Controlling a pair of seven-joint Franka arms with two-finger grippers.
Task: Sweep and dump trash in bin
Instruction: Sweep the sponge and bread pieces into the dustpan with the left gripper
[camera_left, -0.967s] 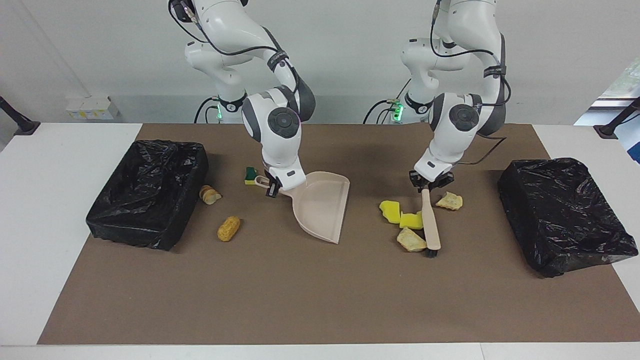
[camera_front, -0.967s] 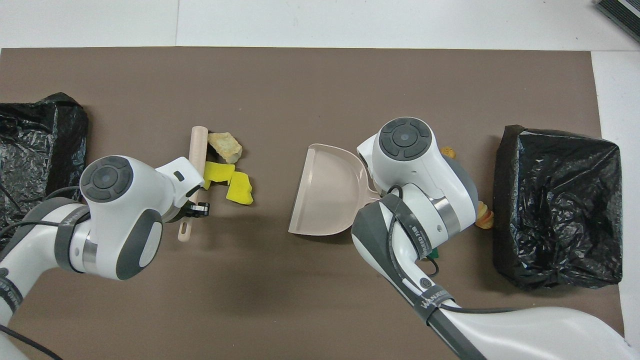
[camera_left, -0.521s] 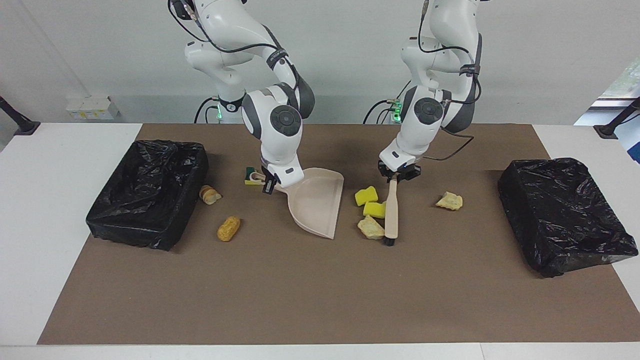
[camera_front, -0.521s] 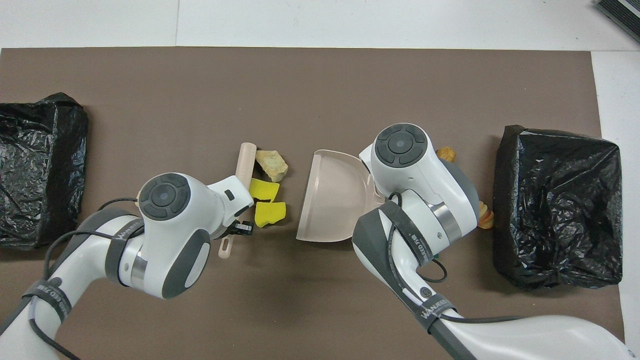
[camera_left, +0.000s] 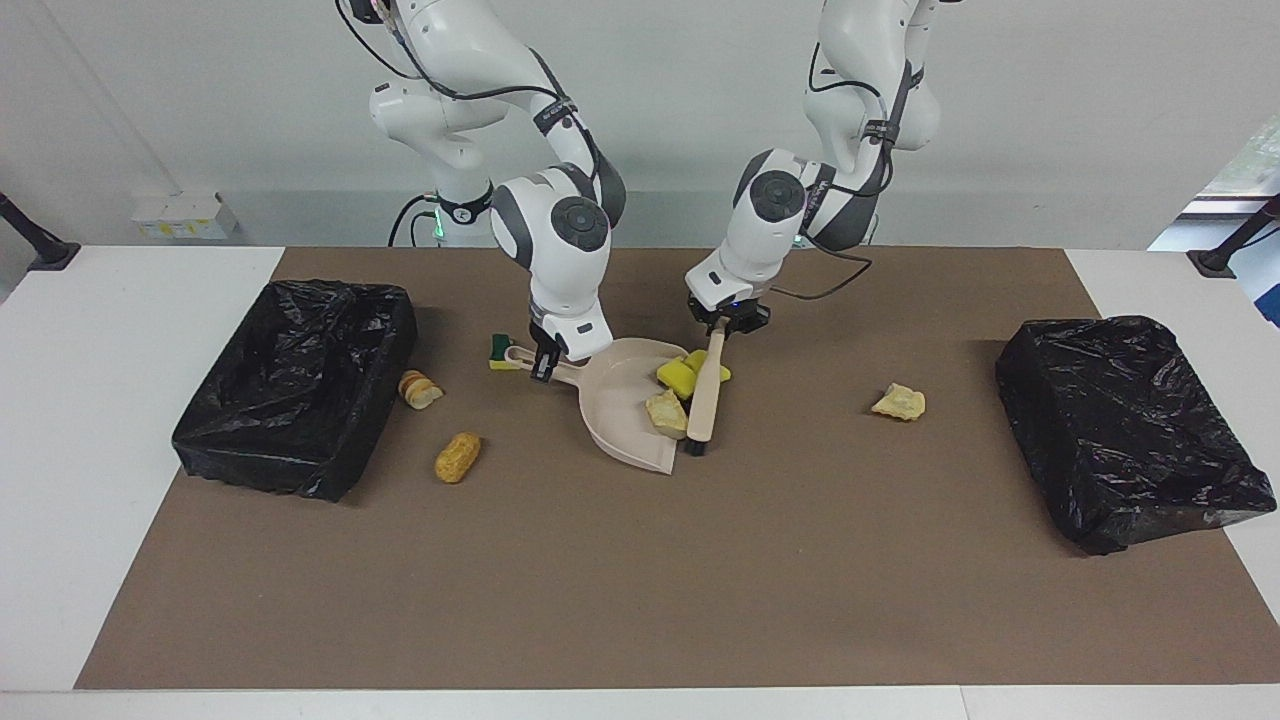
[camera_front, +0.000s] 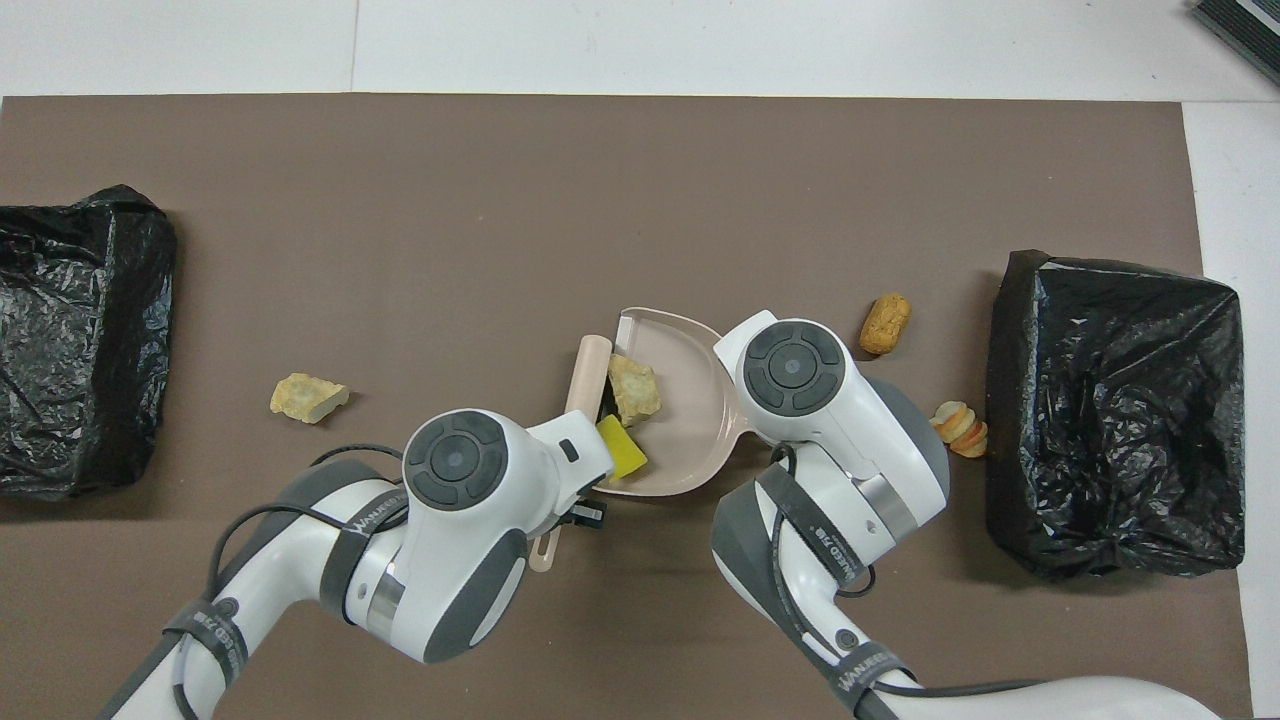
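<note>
My right gripper (camera_left: 545, 365) is shut on the handle of the beige dustpan (camera_left: 620, 405), whose mouth rests on the mat. My left gripper (camera_left: 722, 322) is shut on the brush (camera_left: 703, 395), which lies across the pan's mouth. Trash inside the pan: one yellow sponge chunk (camera_left: 680, 373) and a tan piece (camera_left: 665, 412), also seen from overhead as sponge (camera_front: 622, 450) and tan piece (camera_front: 634, 388); another yellow chunk is at the mouth by the brush. On the mat lie a tan piece (camera_left: 899, 401), a bread roll (camera_left: 457, 456), a sliced piece (camera_left: 419, 389) and a green-faced sponge (camera_left: 499, 350) beside the pan's handle.
A black-bagged bin (camera_left: 300, 385) stands open at the right arm's end of the brown mat (camera_left: 640, 580). Another black-bagged bin (camera_left: 1120, 425) sits at the left arm's end. In the overhead view the right arm hides its gripper and the green-faced sponge.
My left arm has swept the brush toward the right arm's end, pushing one yellow sponge and one tan piece into the dustpan, the other sponge only up to its mouth. One tan piece stayed behind. The pan barely shifted.
</note>
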